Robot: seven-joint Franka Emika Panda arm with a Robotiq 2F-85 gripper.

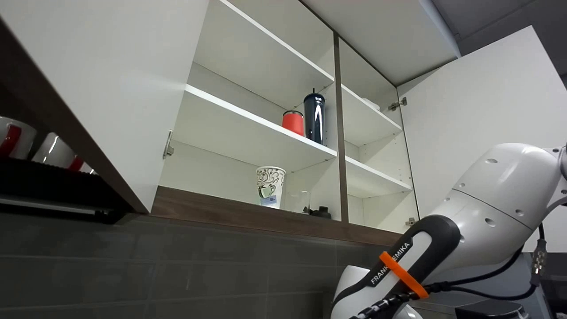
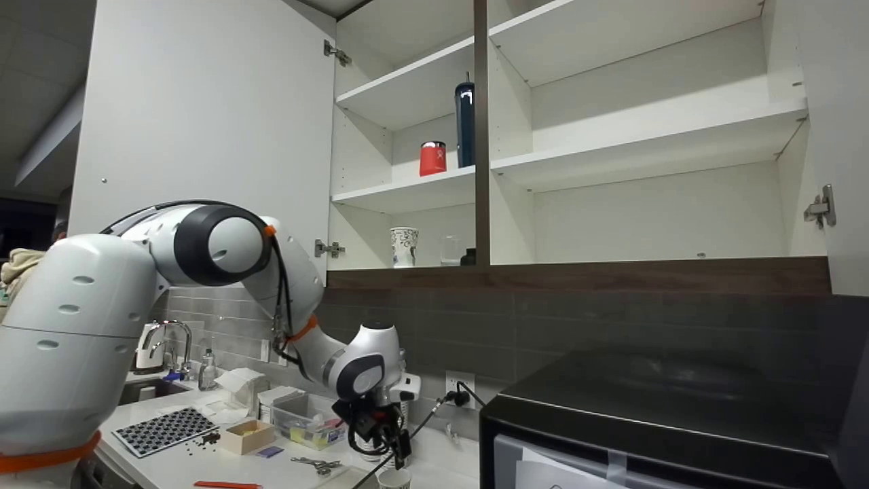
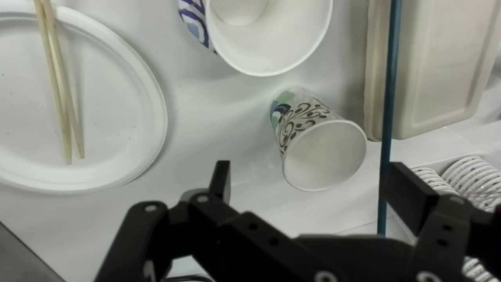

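Note:
My gripper (image 3: 307, 172) is open, with no object held between its fingers. In an exterior view it hangs low over the counter (image 2: 387, 435). In the wrist view a paper cup with brown swirls (image 3: 321, 152) stands upright, its mouth facing the camera, just beyond the fingertips. It appears apart from both fingers. A paper cup also shows under the gripper in an exterior view (image 2: 394, 479). A larger white cup with a blue pattern (image 3: 270, 35) is behind it. A thin blue rod (image 3: 390, 78) passes by the right fingertip; I cannot tell if they touch.
A white plate (image 3: 117, 156) with wooden chopsticks (image 3: 64, 98), a beige container (image 3: 438, 70) and stacked cups (image 3: 469, 176) surround the gripper. A black appliance (image 2: 652, 407) stands beside the arm. Above, an open cabinet holds a red tumbler (image 1: 293, 123) and a dark bottle (image 1: 314, 117).

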